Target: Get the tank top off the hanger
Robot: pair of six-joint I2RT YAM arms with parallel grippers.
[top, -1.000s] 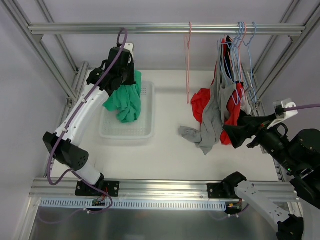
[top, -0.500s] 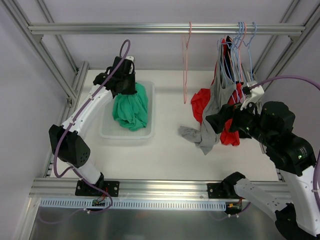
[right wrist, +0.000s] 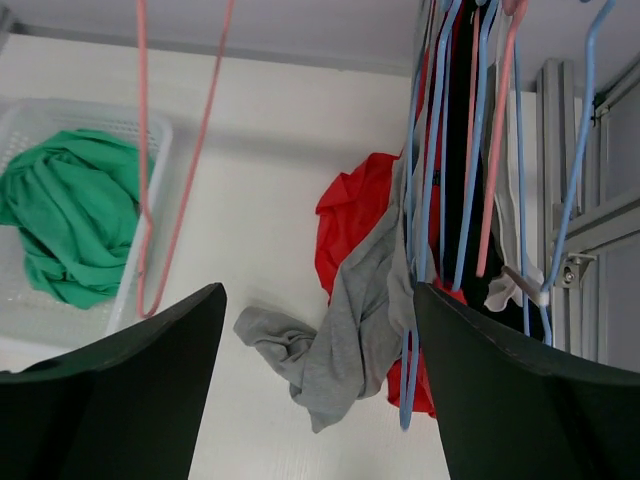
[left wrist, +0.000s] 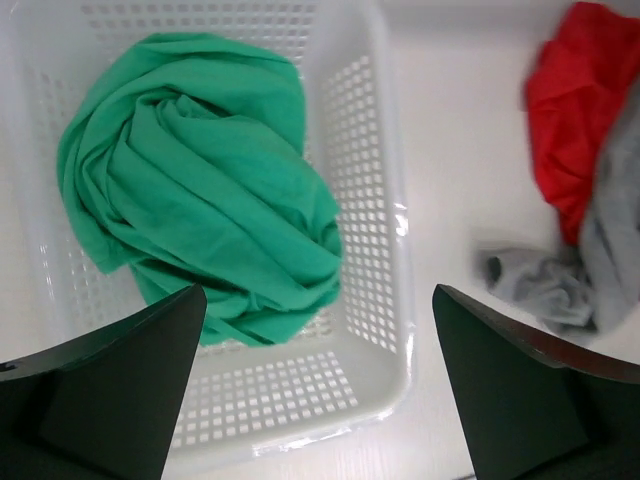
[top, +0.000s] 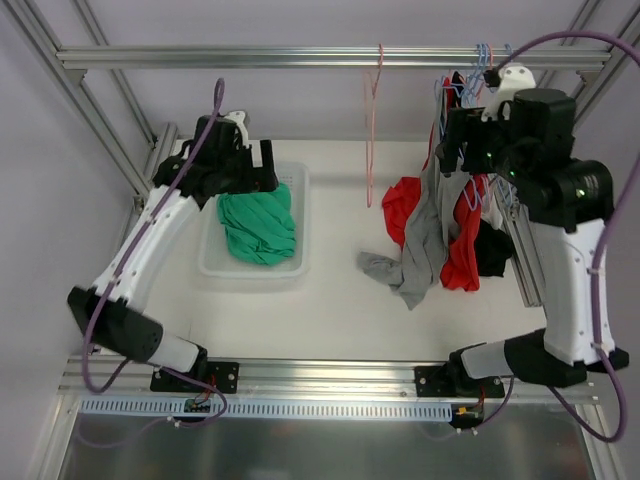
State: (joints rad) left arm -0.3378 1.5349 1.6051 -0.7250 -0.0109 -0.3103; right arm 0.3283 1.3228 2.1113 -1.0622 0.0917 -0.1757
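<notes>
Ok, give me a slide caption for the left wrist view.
Open left end effector above the white basket holding a crumpled green garment.

Left arm (top: 150, 240): I see it stretched far forward from its base, bending inward at the wrist.
Left gripper (left wrist: 318, 295): pointing down — jaws spread wide, nothing between them.
Right arm (top: 570, 250): standing tall, forearm near upright, wrist raised high at the far side.
Right gripper (right wrist: 320, 290): I read it as angled down and toward the left — jaws wide apart, holding nothing.
</notes>
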